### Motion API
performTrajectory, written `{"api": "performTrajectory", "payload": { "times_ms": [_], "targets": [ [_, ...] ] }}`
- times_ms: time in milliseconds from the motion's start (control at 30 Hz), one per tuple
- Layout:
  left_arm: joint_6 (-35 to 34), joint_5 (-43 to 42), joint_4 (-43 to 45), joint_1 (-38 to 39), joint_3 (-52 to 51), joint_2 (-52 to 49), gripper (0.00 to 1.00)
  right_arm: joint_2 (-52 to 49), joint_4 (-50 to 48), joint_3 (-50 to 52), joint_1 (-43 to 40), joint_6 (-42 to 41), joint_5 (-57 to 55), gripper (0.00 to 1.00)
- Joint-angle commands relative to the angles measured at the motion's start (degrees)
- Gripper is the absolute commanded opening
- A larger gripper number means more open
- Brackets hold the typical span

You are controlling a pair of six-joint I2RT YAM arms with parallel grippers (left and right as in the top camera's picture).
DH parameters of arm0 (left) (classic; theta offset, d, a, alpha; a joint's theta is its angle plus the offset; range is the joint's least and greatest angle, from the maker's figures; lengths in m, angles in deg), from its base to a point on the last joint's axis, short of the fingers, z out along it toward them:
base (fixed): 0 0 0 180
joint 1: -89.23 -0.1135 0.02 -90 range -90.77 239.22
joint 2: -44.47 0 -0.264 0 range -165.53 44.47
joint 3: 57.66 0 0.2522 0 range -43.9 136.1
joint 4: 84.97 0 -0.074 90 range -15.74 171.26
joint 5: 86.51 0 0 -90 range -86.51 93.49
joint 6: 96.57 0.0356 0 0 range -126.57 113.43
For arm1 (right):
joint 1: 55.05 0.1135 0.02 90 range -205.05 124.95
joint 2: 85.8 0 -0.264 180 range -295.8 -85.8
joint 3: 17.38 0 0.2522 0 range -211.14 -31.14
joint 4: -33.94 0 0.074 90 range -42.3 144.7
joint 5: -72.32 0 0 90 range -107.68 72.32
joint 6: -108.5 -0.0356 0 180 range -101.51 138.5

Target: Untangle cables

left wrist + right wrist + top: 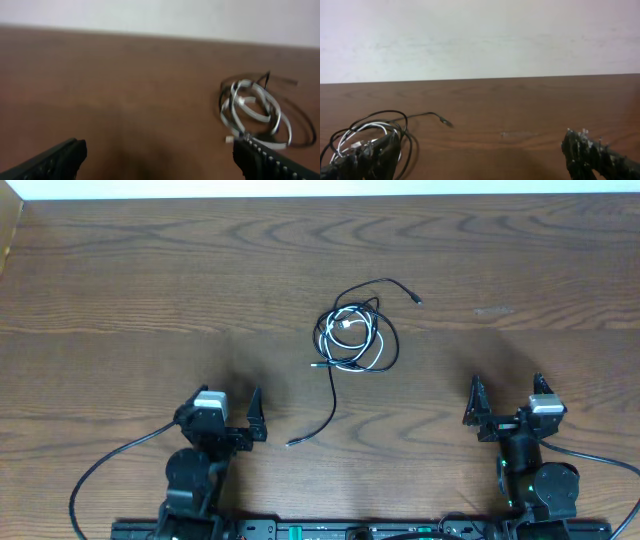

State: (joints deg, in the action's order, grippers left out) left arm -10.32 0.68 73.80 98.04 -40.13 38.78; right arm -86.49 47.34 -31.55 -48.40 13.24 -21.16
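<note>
A black cable [333,386] and a shorter white cable [350,332] lie looped together in one tangle at the table's middle. The black cable has one plug end at the far right [416,300] and a tail running toward the front [293,443]. The tangle shows at the right of the left wrist view [252,107] and at the lower left of the right wrist view [370,130]. My left gripper [228,408] [160,160] is open and empty, left of and nearer than the tangle. My right gripper [505,395] [480,157] is open and empty, to its right.
The wooden table [150,290] ends at a pale wall at the back. Thick black leads run from both grippers, one at the front left [100,470] and one at the front right [600,460].
</note>
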Motion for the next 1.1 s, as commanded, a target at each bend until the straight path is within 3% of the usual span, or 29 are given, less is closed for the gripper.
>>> {"api": "performTrajectory", "payload": {
  "times_ms": [0, 500, 1067],
  "targets": [
    [-1.5, 0.5, -2.9, 0.3, 5.0, -5.1, 0.99, 0.3, 1.5, -1.8, -0.1, -2.7, -0.9, 0.99],
    [-3.2, -7.1, -24.6, 0.3, 29.4, -30.2, 0.99, -5.7, 26.0, -16.4, -0.1, -4.2, 1.3, 0.99],
    [-4.0, -7.3, -47.7, 0.3, 50.6, -52.8, 0.99, -38.2, 41.1, -38.2, -0.1, -4.1, 3.3, 0.99]
  ]
}}
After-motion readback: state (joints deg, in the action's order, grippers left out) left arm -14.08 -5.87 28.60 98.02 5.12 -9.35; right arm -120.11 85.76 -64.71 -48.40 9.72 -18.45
